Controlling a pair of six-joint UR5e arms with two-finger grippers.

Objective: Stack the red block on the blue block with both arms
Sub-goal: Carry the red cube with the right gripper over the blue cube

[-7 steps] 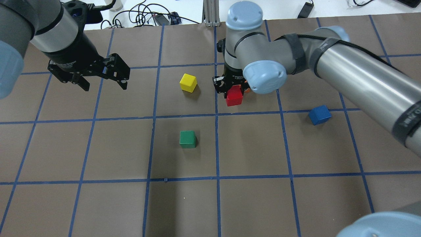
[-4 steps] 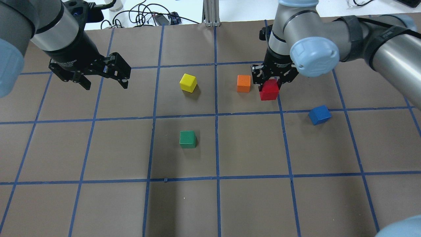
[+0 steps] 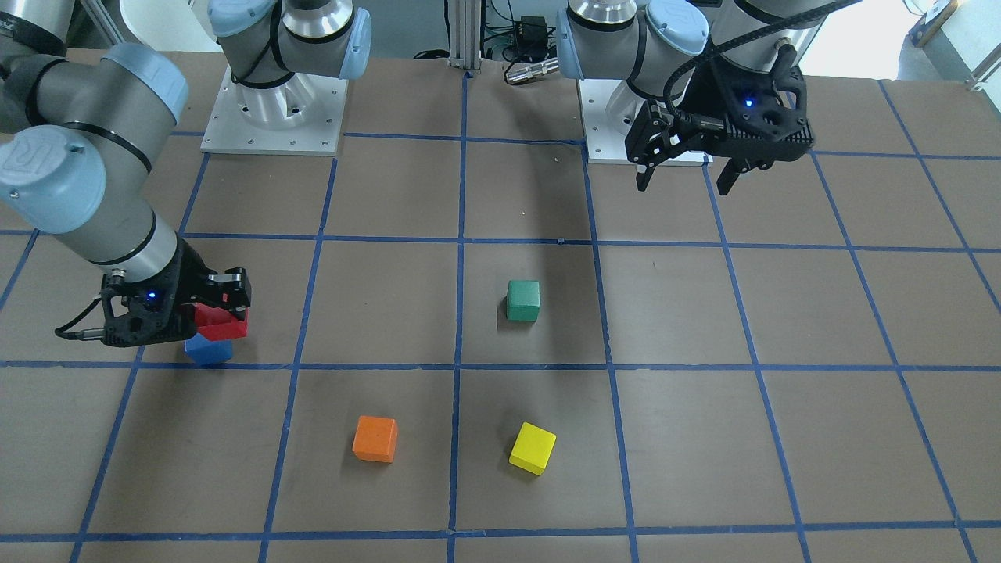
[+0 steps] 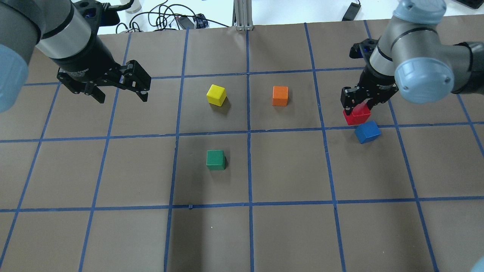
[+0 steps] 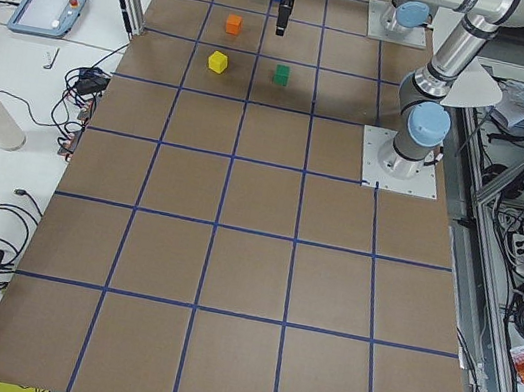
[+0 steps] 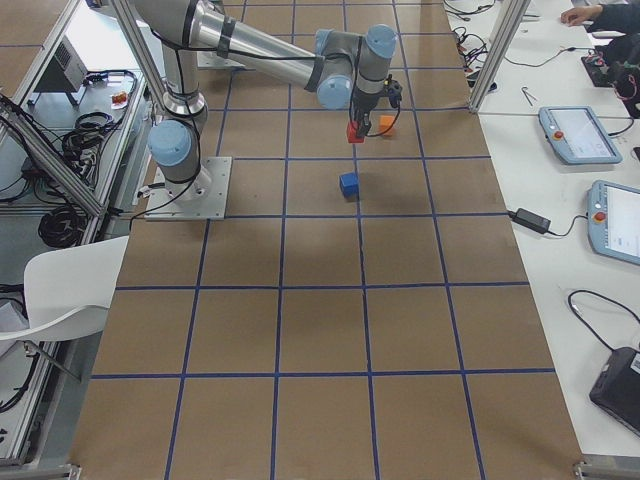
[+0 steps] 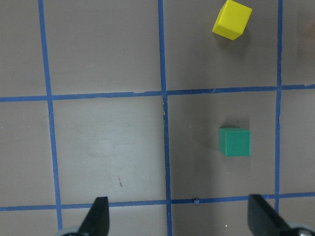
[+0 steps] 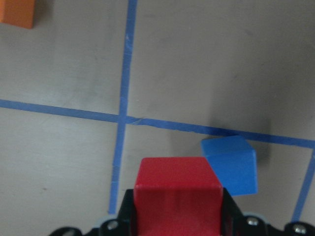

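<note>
one red block (image 4: 355,118) clamped aloft in right tool (image 4: 357,107), blue block (image 4: 367,132) just beside; left tool (image 4: 121,99) wide.

Brown table (image 4: 287,170), blue tape grid (image 4: 249,170); white chair (image 6: 60,290) alongside (cables (image 6: 62,215) tangled near it).

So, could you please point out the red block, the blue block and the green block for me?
red block (image 4: 355,118): overhead view, on the side face turned towards the camera.
blue block (image 4: 366,129): overhead view, on its top face.
green block (image 4: 214,158): overhead view, on its top face.
</note>
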